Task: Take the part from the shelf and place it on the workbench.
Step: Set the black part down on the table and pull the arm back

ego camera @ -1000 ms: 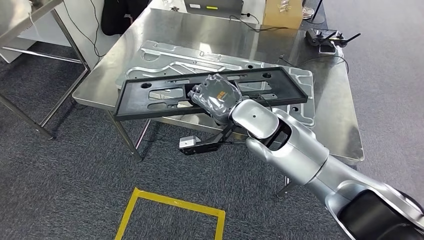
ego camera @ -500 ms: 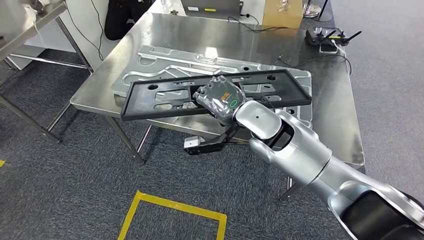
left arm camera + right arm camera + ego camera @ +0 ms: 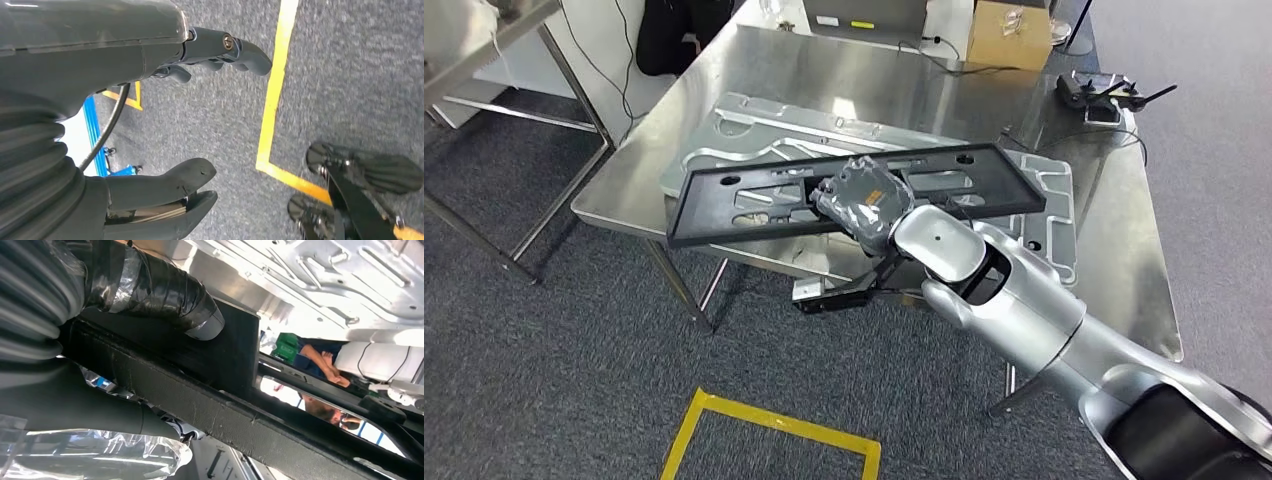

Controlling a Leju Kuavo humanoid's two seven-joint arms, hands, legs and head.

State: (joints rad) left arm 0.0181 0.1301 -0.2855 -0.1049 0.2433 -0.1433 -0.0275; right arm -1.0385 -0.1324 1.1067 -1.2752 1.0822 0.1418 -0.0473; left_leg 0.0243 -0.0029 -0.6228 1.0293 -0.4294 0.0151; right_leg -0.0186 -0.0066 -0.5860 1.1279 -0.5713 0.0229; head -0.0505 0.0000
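Observation:
The part is a long black flat frame with cut-outs; my right hand, wrapped in clear film, grips it near its middle. In the head view it hangs level over the near edge of the steel workbench, above a large silver metal panel lying there. Up close, the right wrist view has the black frame running under my thumb. My left hand hangs over grey carpet, fingers apart and empty.
A cardboard box, a laptop and a black controller sit at the workbench's far side. A second metal table's legs stand to the left. Yellow floor tape marks the carpet in front of me.
The camera has shifted, so the workbench sits a little differently in the picture. My right hand still holds the frame, in about the same place over the panel.

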